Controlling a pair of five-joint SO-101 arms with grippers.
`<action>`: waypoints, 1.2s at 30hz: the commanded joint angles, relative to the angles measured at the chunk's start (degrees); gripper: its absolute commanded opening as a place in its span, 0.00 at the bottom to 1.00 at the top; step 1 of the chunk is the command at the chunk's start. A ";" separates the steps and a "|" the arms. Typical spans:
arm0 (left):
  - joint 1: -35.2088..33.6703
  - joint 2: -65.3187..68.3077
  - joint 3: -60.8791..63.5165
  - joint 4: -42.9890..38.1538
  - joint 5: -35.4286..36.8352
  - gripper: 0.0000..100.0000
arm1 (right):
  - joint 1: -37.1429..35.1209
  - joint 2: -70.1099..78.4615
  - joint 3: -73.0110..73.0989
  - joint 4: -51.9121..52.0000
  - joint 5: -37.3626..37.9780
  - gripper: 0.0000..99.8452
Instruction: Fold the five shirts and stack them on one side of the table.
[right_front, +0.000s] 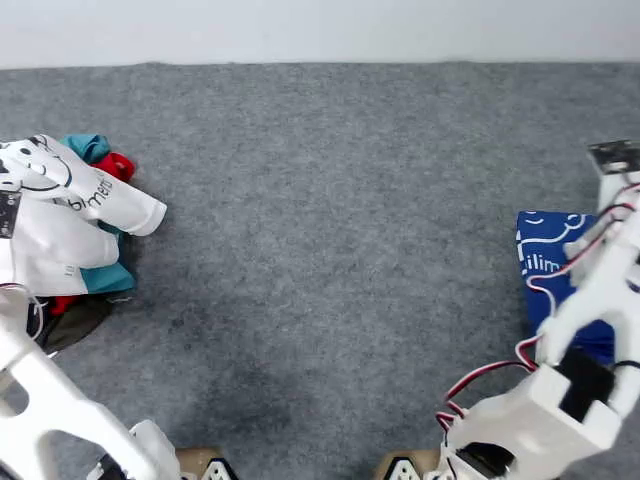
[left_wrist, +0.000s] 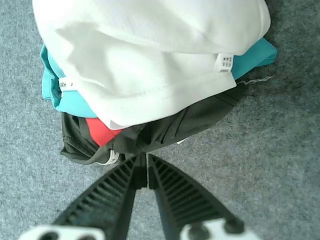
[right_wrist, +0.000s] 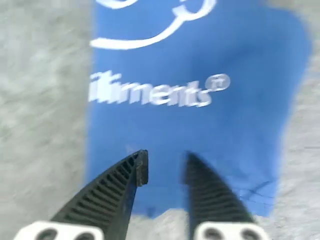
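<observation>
two white arms are sitting closest in the high view, the left arm (right_front: 40, 390) at the bottom left corner and the right arm (right_front: 590, 300) at the bottom right. the left arm is standing beside a pile of shirts at the left edge of the grey table (right_front: 330, 250). a white shirt (right_front: 70, 200) is lying on top of the pile. a teal shirt (right_front: 90, 148) and a red shirt (right_front: 115, 165) are peeking out from under it, and a black shirt (right_front: 75, 325) is showing at the near end. a blue shirt (right_front: 545, 260) is lying well apart at the right edge of the table, and the right arm is hanging over part of it.

next, in the left wrist view, the left gripper (left_wrist: 147, 170) is keeping its jaws pressed together and is holding nothing. its tips are sitting just beside the black shirt (left_wrist: 190, 125), which is lying at the bottom of the pile. the red shirt (left_wrist: 100, 132) is poking out above it, then the teal shirt (left_wrist: 52, 85), and the white shirt (left_wrist: 150, 60) is covering them all.

last, in the right wrist view, the right gripper (right_wrist: 165, 167) is hanging over the blue shirt (right_wrist: 200, 125). its jaws are standing a little apart, with a narrow gap and nothing between them. the blue shirt is lying flat on the table (right_wrist: 40, 100).
</observation>
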 joint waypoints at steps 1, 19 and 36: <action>-0.18 -2.20 -2.86 1.05 -0.26 0.02 | -2.24 -3.65 -0.53 4.18 -0.62 0.03; -5.27 -2.20 -2.51 3.52 -0.53 0.02 | 2.15 -5.14 25.05 -7.69 -0.53 0.01; -4.84 -9.14 -4.35 8.53 -0.18 0.02 | -0.40 -28.00 18.11 11.82 -0.70 0.01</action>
